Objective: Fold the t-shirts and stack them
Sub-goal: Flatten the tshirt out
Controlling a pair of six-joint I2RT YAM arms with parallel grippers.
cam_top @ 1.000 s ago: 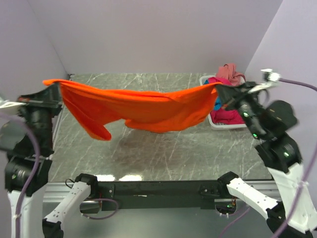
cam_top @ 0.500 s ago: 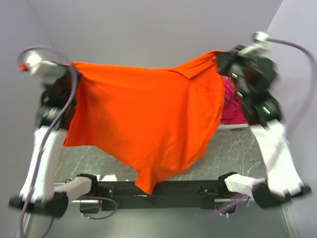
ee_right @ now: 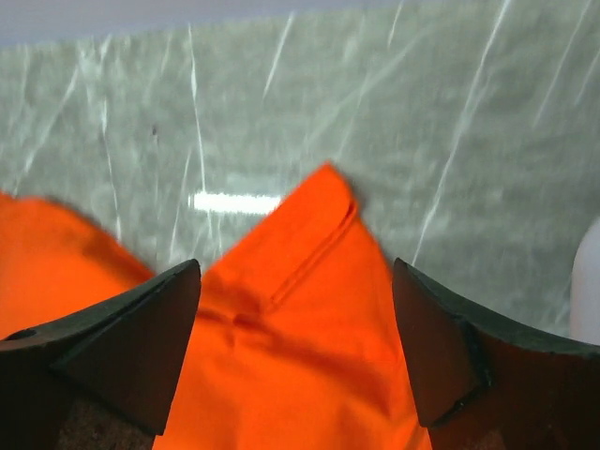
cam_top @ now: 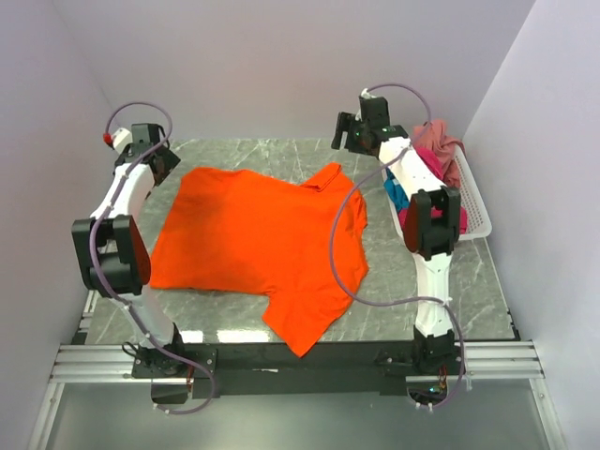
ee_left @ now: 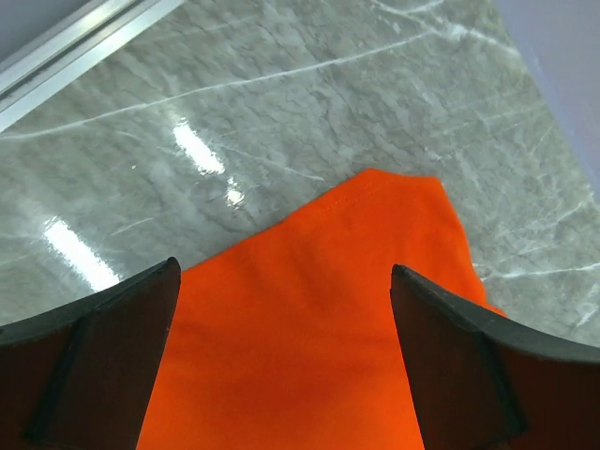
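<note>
Cloth that was hanging in the air between the two arms half a second ago is now lying on the table (cam_top: 281,155). The orange t-shirt (cam_top: 248,234) is resting spread out from the centre toward 9 o'clock. One lobe is trailing to 6 o'clock, where it is overlapping the table's near edge.

The left gripper (ee_left: 283,281) is hovering at about 10 o'clock with its jaws apart and nothing between them. A far corner of the shirt is lying on the marble just below. The right gripper (ee_right: 295,277) is hovering at about 1 o'clock, also spread wide and holding nothing. A stitched corner of the shirt is lying under it. Both arms are therefore letting the shirt rest free after the fling.

For the task this is looking like the end of the lay-out step, so the first fold is probably coming next. The spread is not looking tidy, though. The right side is bunching into a crease near 3 o'clock of the shirt, and the overhanging lobe is likely needing a pull back first.

The magenta t-shirt (cam_top: 457,220), teal t-shirt (cam_top: 395,194) and dusty rose t-shirt (cam_top: 439,139) are waiting in the basket (cam_top: 478,211) at 2 o'clock, not yet folded.
</note>
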